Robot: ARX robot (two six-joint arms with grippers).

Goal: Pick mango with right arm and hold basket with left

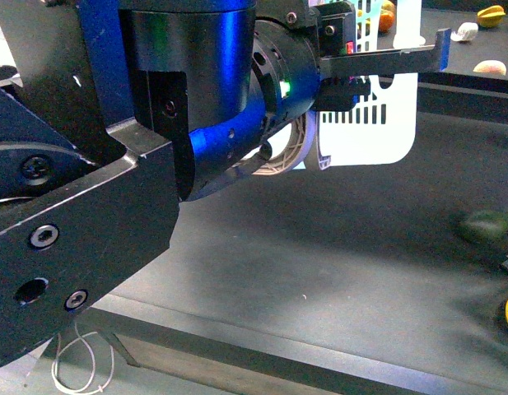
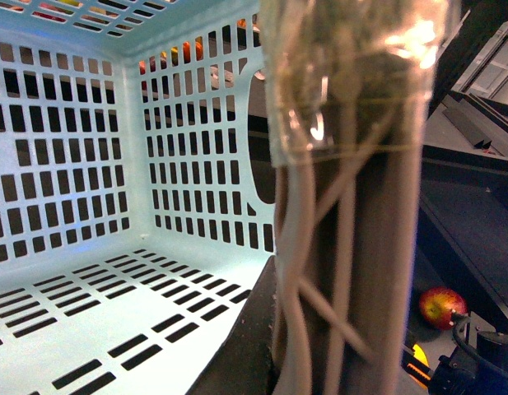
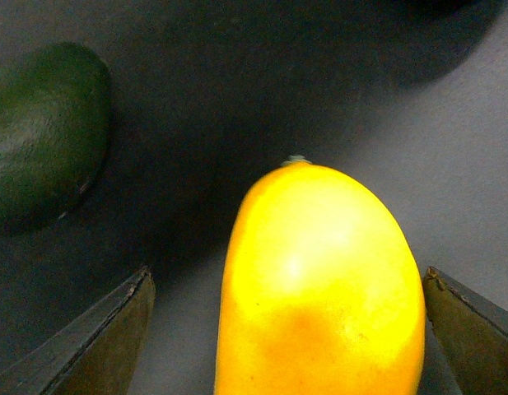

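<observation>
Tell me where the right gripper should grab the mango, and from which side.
I'd grip the mango across its narrow middle, on the two long flanks, coming down from above. It lies flat, stem end pointing away, and the right gripper straddles it, one open finger on each side. The avocado lies apart, so nothing blocks the close.

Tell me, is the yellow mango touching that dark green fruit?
Apart. The right wrist view shows bare table between the mango and the green fruit.
</observation>
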